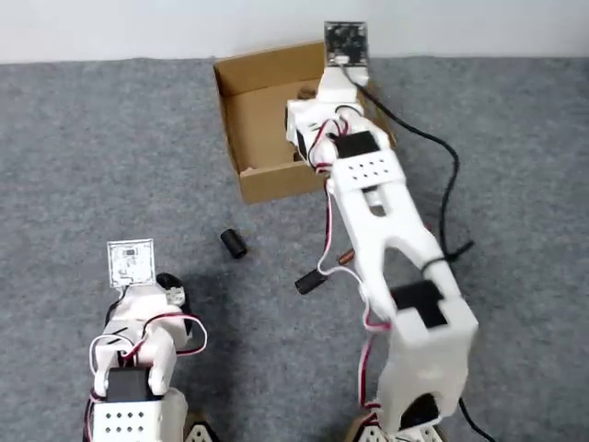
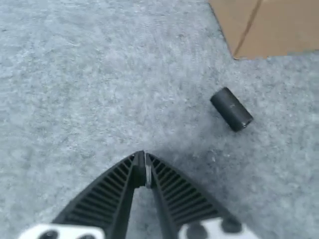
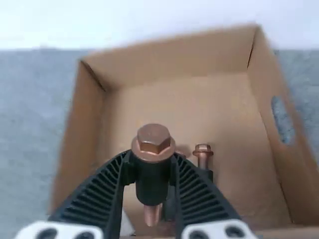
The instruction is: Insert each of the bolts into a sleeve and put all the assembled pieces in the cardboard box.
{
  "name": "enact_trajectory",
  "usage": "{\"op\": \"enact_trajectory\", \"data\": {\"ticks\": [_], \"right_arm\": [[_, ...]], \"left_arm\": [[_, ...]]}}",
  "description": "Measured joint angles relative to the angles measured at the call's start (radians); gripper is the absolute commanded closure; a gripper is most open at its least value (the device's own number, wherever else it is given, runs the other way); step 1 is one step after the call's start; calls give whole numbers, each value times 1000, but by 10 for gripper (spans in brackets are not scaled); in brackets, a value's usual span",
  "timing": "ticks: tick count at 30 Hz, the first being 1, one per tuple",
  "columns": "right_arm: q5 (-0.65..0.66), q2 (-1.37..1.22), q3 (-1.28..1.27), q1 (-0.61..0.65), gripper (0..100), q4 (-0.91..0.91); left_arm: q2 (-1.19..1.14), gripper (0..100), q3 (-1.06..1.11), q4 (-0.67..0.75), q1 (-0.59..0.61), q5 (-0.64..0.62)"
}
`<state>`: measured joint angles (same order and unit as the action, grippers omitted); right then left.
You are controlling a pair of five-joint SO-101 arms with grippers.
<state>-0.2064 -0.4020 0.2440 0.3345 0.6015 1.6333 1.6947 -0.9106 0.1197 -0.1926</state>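
My right gripper (image 3: pixel 152 162) is shut on an assembled piece (image 3: pixel 152 174), a black sleeve with a copper bolt through it, and holds it above the inside of the cardboard box (image 3: pixel 214 99). A second bolt in a sleeve (image 3: pixel 202 151) lies on the box floor just beyond. My left gripper (image 2: pixel 144 169) is shut with nothing in it, low over the grey carpet. A loose black sleeve (image 2: pixel 231 109) lies a short way ahead of it, toward the box corner (image 2: pixel 269 25). From above, that sleeve (image 1: pixel 234 244) sits between the left gripper (image 1: pixel 171 287) and the box (image 1: pixel 248 120).
Another black sleeve (image 1: pixel 309 283) and a copper bolt (image 1: pixel 347 258) lie on the carpet beside the right arm (image 1: pixel 386 230), which partly hides them. Black cables trail to the right of that arm. Open carpet lies left of the box.
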Motion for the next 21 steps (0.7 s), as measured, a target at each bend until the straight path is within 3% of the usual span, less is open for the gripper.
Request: {"op": "enact_trajectory", "data": {"ticks": [8,14,21], "right_arm": [[157,-259,138,0,983,25],[241,-321,178,0,838,72],[250,-319,192,3,924,107]], "left_arm": [[0,995,0,5,0,0],[0,995,0,5,0,0],[0,995,0,5,0,0]]}}
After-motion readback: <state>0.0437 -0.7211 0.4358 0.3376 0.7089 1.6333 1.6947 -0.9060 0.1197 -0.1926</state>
